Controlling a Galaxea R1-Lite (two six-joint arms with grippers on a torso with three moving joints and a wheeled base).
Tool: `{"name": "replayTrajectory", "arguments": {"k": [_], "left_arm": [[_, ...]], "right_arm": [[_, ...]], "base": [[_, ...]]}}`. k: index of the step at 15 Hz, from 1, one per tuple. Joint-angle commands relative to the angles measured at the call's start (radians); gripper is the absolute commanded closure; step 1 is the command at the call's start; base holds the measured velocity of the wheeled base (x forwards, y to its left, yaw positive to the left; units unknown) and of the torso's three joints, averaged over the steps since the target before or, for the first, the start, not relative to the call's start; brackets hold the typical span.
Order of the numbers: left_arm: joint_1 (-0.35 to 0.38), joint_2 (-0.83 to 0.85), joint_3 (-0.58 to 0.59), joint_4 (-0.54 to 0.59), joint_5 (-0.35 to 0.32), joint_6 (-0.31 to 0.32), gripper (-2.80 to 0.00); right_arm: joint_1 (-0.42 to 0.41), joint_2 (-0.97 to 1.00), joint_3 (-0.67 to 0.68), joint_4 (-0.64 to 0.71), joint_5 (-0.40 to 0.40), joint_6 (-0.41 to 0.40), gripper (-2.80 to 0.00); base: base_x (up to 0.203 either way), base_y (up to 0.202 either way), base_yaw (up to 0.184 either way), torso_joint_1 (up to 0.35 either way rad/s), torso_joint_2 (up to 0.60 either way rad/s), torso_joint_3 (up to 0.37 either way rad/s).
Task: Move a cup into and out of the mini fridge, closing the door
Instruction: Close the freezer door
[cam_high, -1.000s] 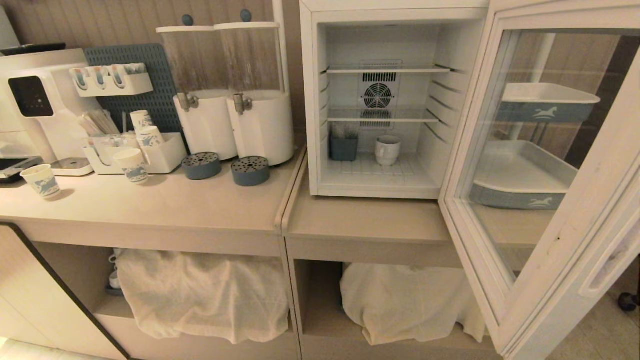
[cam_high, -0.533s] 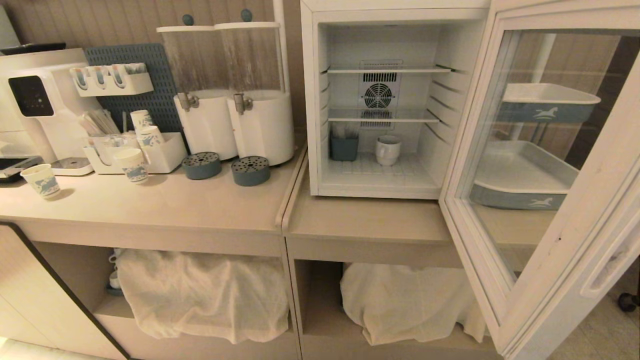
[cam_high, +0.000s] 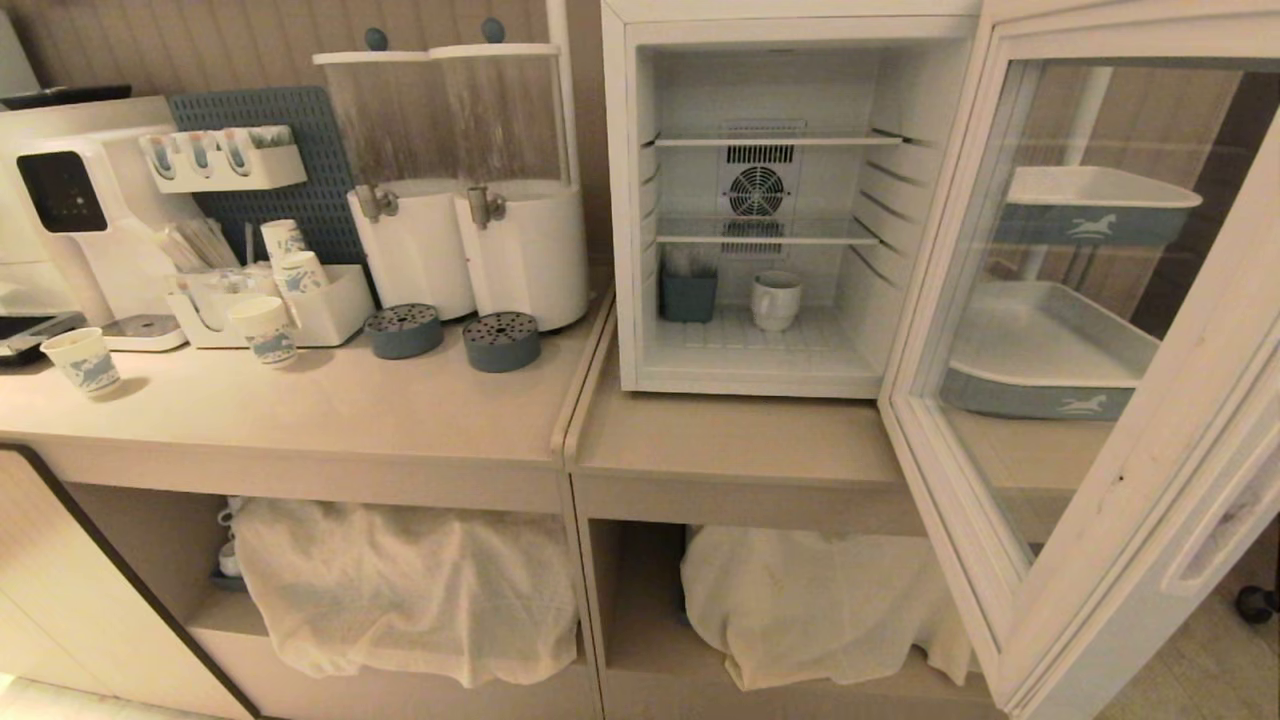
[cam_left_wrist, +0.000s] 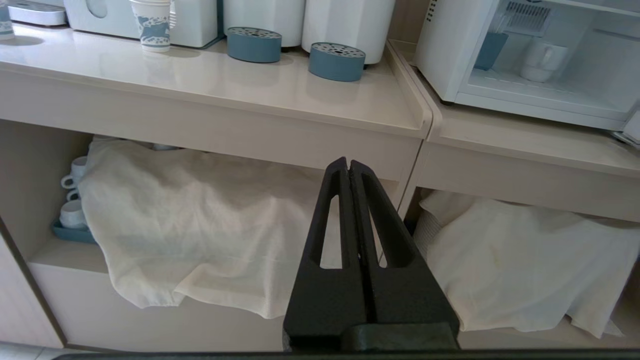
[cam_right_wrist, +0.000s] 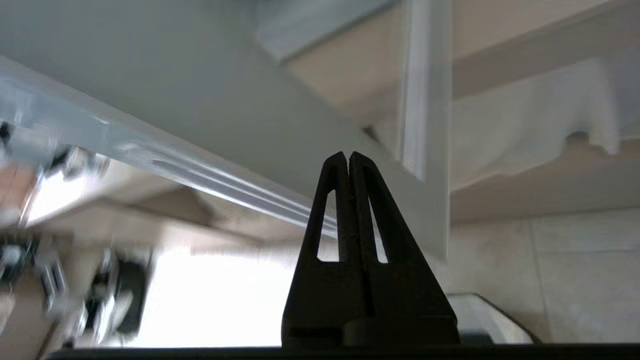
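Right gripper (cam_right_wrist: 348, 156) sits low centre of its wrist view, black fingers pressed together, nothing between them, the tips pointing at the lower corner of the door (cam_right_wrist: 280, 125) whose pale frame runs diagonally across the upper half of that shot. Tiled floor (cam_right_wrist: 575, 260) shows at lower right there. Left gripper (cam_left_wrist: 348, 162), also low centre in its own view, fingers together and empty, hangs in front of the counter edge, with draped white cloths (cam_left_wrist: 190, 225) on the shelf below filling the middle of that frame.

Out to the head view: neither arm shows. The mini fridge (cam_high: 625, 200) stands upper centre with its door (cam_high: 1100, 550) swung wide open, filling the right side. The cup (cam_high: 776, 300) stands upright on the fridge's bottom floor, right of centre, with a small blue container (cam_high: 688, 296) near it on the left. Two drink dispensers (cam_high: 465, 190) stand upper left of the fridge, and paper cups (cam_high: 262, 328) sit at far left on the counter (cam_high: 330, 410).
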Motion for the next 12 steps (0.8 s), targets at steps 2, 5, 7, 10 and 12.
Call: {"name": "replayTrajectory", "arguments": {"k": [2, 5, 7, 10, 12], "left_arm": [[0.0, -0.005, 0.04, -0.001, 0.0, -0.002, 0.0], [0.0, -0.005, 0.04, -0.001, 0.0, -0.002, 0.0], [0.0, -0.005, 0.04, -0.001, 0.0, -0.002, 0.0], [0.0, -0.005, 0.04, -0.001, 0.0, -0.002, 0.0], [0.0, -0.005, 0.04, -0.001, 0.0, -0.002, 0.0]], "right_arm": [[-0.139, 0.041, 0.116, -0.098, 0.267, -0.214, 0.0], [-0.374, 0.069, 0.236, -0.256, 0.546, -0.418, 0.0], [-0.555, 0.118, 0.304, -0.377, 0.814, -0.559, 0.0], [-0.707, 0.287, 0.341, -0.565, 1.17, -0.72, 0.0], [-0.717, 0.374, 0.334, -0.676, 1.242, -0.766, 0.0]], "base": [[0.0, 0.0, 0.0, 0.0, 0.0, 0.0], [0.0, 0.0, 0.0, 0.0, 0.0, 0.0], [0.0, 0.0, 0.0, 0.0, 0.0, 0.0], [0.0, 0.0, 0.0, 0.0, 0.0, 0.0], [0.0, 0.0, 0.0, 0.0, 0.0, 0.0]]}}
